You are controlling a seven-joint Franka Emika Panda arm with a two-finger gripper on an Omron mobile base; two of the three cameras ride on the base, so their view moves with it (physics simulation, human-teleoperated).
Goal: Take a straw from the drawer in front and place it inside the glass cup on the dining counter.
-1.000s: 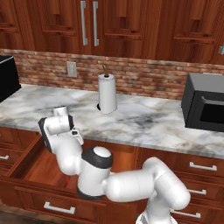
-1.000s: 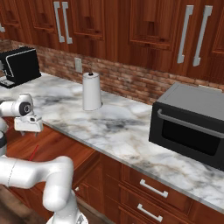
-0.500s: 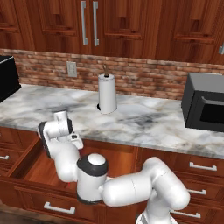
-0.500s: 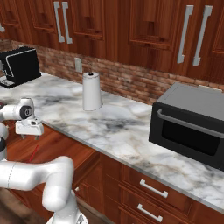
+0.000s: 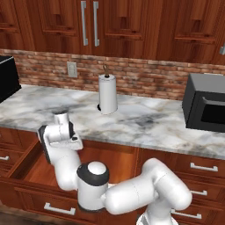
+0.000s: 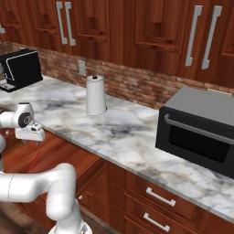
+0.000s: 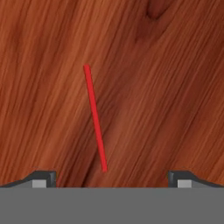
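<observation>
One straw (image 7: 95,118) on drawer (image 5: 118,160) floor, one claw (image 7: 112,178) spread wide, empty

Drawer (image 5: 125,156) of reddish-brown wood pulled out below marble worktop (image 5: 145,123). White arm (image 5: 132,193) rising from lower right, bent over open drawer, wrist hanging above its left part; fingers not discernible. Paper towel roll (image 5: 107,93) upright on worktop near brick wall. Black microwave (image 5: 205,103) at right end of worktop. Black appliance (image 5: 6,83) at left edge. Wood cabinets (image 5: 110,26) above.
</observation>
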